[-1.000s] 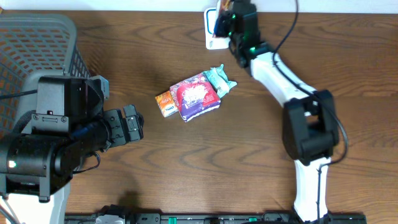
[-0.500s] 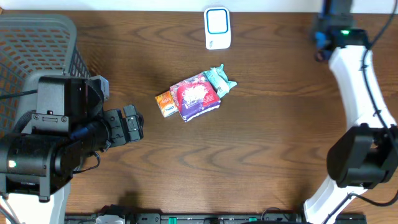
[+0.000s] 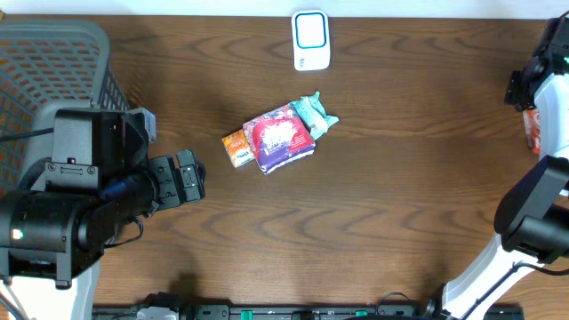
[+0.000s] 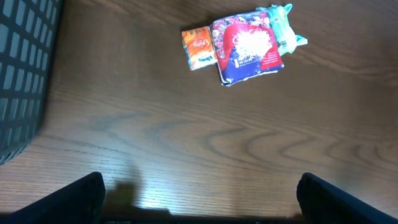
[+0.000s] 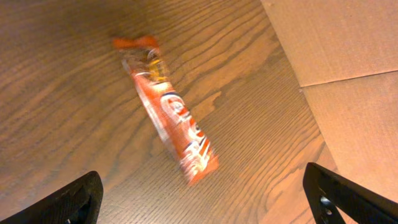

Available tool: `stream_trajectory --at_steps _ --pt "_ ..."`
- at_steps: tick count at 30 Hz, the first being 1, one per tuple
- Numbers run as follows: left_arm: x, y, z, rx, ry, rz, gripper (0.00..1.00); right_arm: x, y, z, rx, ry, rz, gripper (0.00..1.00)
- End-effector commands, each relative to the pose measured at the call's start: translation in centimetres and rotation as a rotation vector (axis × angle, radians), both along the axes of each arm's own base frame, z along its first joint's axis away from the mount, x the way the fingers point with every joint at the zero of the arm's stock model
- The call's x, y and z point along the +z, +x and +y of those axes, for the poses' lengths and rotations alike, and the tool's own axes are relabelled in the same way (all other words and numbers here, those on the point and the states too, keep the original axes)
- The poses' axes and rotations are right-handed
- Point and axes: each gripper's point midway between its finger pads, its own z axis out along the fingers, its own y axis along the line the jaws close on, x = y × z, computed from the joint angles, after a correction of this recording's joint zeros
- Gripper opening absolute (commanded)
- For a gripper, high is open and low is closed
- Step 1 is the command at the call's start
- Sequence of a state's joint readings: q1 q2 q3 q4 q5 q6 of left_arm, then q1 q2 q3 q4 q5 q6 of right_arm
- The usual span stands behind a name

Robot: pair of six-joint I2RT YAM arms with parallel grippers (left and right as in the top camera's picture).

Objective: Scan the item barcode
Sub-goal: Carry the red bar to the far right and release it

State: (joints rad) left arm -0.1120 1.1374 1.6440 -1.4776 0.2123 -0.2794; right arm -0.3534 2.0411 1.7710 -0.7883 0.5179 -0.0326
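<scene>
At the right edge of the brown wooden bench (image 3: pixel 400 178), our right claw (image 5: pixel 208 202) stands spread above a long orange foil packet (image 5: pixel 171 127); our left claw (image 4: pixel 199 199) is spread likewise.

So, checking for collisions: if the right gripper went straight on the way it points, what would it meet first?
Most likely the orange packet, centred ahead of the open right gripper; it is blurred, so whether it rests on the table is unclear.

Dark wood-grain bench (image 3: pixel 382 204). White scanner (image 3: pixel 310 40) top centre. Mid-frame cluster, touching: small orange packet (image 3: pixel 236 148), red-purple pouch (image 3: pixel 283 139), teal packet (image 3: pixel 313 114). Grey mesh basket (image 3: pixel 53 67) upper left. Long orange wrapper (image 3: pixel 533 130) far right edge, blurred.
</scene>
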Motion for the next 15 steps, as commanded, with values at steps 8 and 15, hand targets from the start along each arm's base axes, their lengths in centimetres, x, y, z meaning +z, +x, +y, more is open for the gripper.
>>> stream_trajectory --at_steps 8,15 --pt "0.0 -0.1 -0.1 -0.016 -0.001 0.002 0.98 2.6 5.1 18.9 0.488 0.620 -0.230 0.99" --pt "0.0 0.0 -0.1 -0.016 -0.001 0.002 0.98 2.2 1.8 26.4 0.589 0.913 -0.119 0.99"
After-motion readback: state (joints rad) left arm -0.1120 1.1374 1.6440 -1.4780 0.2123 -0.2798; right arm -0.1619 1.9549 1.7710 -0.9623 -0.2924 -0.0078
